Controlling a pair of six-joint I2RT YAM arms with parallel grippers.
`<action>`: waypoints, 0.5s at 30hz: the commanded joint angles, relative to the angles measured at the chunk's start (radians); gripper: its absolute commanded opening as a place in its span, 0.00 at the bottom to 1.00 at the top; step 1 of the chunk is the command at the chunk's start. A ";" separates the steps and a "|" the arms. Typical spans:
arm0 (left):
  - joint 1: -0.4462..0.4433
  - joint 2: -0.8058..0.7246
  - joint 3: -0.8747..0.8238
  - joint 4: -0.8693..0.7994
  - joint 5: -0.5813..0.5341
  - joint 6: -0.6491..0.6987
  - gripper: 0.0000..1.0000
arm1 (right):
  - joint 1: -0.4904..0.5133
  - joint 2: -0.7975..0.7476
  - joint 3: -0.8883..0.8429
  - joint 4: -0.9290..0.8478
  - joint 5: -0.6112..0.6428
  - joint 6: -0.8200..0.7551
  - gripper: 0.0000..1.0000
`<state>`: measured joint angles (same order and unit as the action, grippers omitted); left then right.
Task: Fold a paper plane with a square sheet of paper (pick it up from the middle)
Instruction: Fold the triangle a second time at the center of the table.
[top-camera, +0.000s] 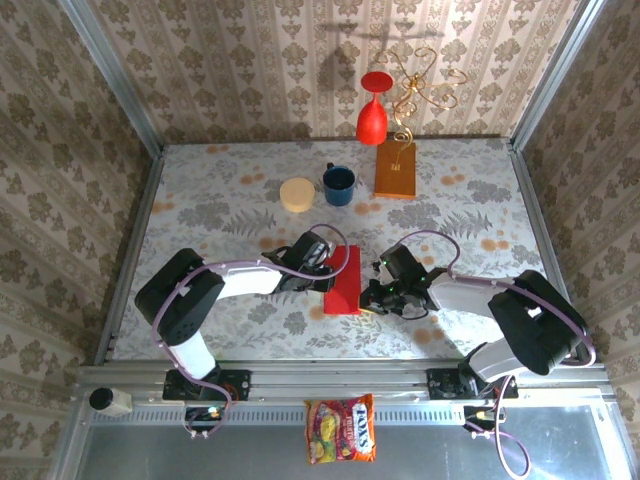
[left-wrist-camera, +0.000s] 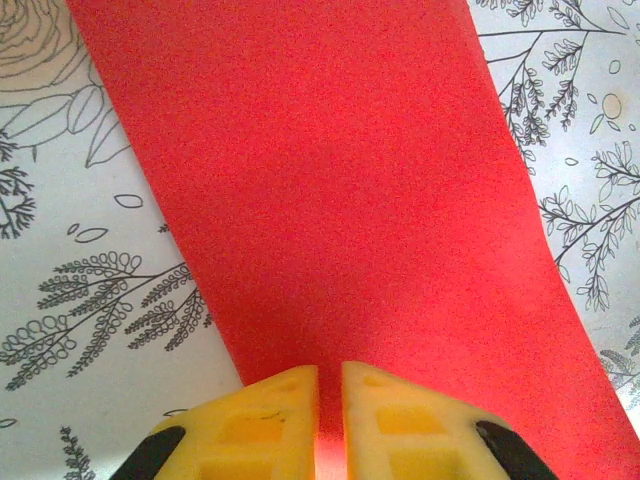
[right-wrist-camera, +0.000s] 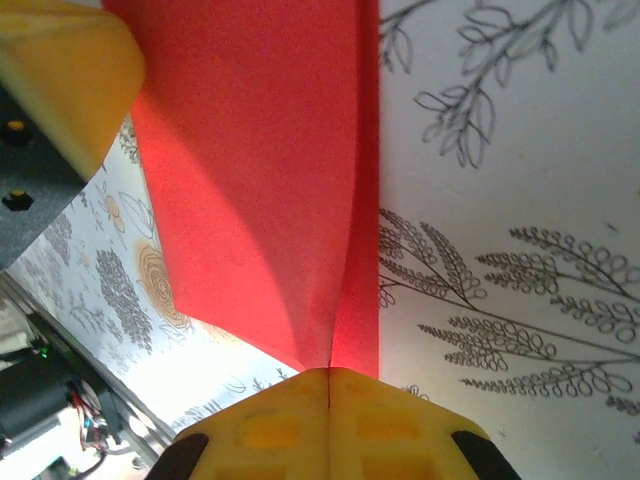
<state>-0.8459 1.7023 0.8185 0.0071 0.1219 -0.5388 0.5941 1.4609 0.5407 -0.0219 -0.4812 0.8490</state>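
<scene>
The square sheet of paper (top-camera: 345, 280) is bright red and folded into a long band at the middle of the table. My left gripper (top-camera: 322, 262) is at its left side. In the left wrist view the yellow fingers (left-wrist-camera: 280, 415) stand almost together, not yet pinching the sheet of paper (left-wrist-camera: 330, 200) in the thin slit of the left gripper (left-wrist-camera: 330, 372). My right gripper (top-camera: 376, 284) is at the sheet's right side. In the right wrist view the right gripper (right-wrist-camera: 329, 372) is shut on a raised crease of the sheet of paper (right-wrist-camera: 270, 180). A paper plane is out of view.
At the back of the table stand a red goblet vase (top-camera: 372, 115), a gold wire ornament (top-camera: 425, 85) on an orange-brown block (top-camera: 396, 170), a blue mug (top-camera: 338, 184) and a cream disc (top-camera: 297, 194). A candy bag (top-camera: 341, 428) lies on the near rail.
</scene>
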 joint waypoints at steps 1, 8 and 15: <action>-0.002 -0.018 -0.018 -0.003 -0.024 0.021 0.16 | 0.006 -0.004 0.023 0.006 -0.023 0.008 0.00; -0.019 -0.187 -0.082 0.029 -0.062 0.077 0.35 | 0.006 -0.056 0.054 -0.027 -0.027 0.029 0.00; -0.144 -0.280 -0.182 0.049 -0.223 0.155 0.48 | 0.005 -0.094 0.079 -0.053 -0.024 0.042 0.00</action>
<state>-0.9516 1.4414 0.6712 0.0517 -0.0029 -0.4400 0.5938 1.3964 0.5961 -0.0341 -0.4866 0.8711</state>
